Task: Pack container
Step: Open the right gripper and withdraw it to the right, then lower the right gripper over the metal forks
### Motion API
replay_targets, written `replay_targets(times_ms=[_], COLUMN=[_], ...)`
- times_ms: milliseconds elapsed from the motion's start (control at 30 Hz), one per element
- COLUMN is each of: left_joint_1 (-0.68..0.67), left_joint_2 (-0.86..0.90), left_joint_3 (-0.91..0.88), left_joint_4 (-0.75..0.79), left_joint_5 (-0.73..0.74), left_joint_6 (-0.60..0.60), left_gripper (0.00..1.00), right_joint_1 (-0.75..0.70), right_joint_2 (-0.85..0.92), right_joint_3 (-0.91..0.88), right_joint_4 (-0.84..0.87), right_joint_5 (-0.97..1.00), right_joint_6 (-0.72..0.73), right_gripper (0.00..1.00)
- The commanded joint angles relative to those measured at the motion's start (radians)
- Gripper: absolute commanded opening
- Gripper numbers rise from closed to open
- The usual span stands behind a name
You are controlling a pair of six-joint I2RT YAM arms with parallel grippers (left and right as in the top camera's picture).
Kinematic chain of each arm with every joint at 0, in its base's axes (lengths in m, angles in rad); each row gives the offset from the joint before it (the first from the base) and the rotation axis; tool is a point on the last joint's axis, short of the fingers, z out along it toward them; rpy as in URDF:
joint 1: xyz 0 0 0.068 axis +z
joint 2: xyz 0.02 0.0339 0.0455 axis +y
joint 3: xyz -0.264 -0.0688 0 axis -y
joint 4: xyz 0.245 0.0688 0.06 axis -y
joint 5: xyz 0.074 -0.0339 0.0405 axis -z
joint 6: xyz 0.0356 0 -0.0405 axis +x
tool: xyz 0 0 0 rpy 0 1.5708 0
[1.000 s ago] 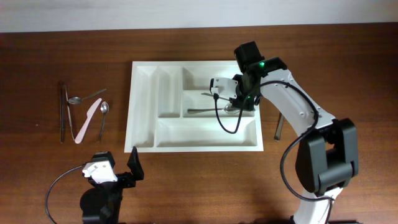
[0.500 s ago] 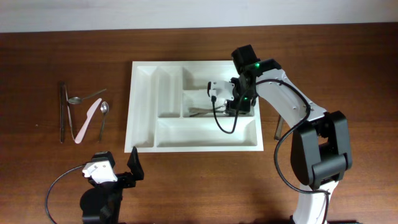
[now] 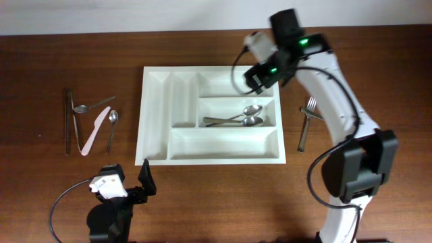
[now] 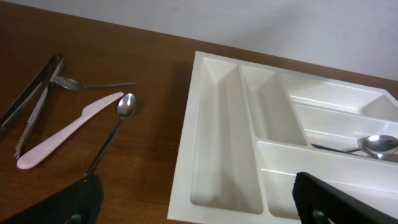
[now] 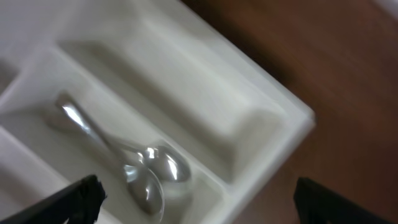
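The tray (image 3: 223,143) lies mid-table, with two spoons (image 3: 244,119) in its middle long compartment. The right gripper (image 3: 256,77) hangs over the tray's far right corner, jaws apart and empty. The left gripper (image 3: 143,183) sits near the front left corner, jaws also apart. I judge three hazards. The fork (image 3: 306,121) lies flat just beside the right wall, so a careless descent may strike the wall and shift the tray, or skid off the thin handle. On the left, the knife (image 3: 94,131), tongs (image 3: 68,121) and loose spoons (image 3: 112,128) crowd together, so gripping one may drag its neighbours. A left-arm swing may clip the tray.
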Motion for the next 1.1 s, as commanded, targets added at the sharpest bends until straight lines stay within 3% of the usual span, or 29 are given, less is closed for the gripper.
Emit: replay_targets(times_ms=[0, 167, 433, 867, 1067], left_joint_1=[0.004, 0.004, 0.004, 0.004, 0.004], left_joint_2=[-0.006, -0.006, -0.006, -0.006, -0.006], left_joint_3=[-0.004, -0.004, -0.004, -0.004, -0.004], left_joint_4=[0.0, 0.0, 0.0, 0.0, 0.0], left_joint_5=[0.001, 0.0, 0.0, 0.0, 0.001], left_joint_6=[0.016, 0.016, 0.016, 0.016, 0.016], left_gripper=[0.99, 0.99, 0.99, 0.99, 0.99], right_joint_1=[-0.092, -0.224, -0.368, -0.38, -0.414], right_joint_2=[-0.003, -0.001, -0.001, -0.001, -0.001], right_joint_3=[0.03, 0.023, -0.021, -0.41, -0.436], right_joint_4=[-0.114, -0.245, -0.284, -0.095, -0.019], right_joint_5=[0.024, 0.024, 0.089, 0.096, 0.118], right_joint_6=[0.177, 0.176, 0.17, 0.2, 0.225], right_gripper=[0.99, 0.98, 0.94, 0.94, 0.94])
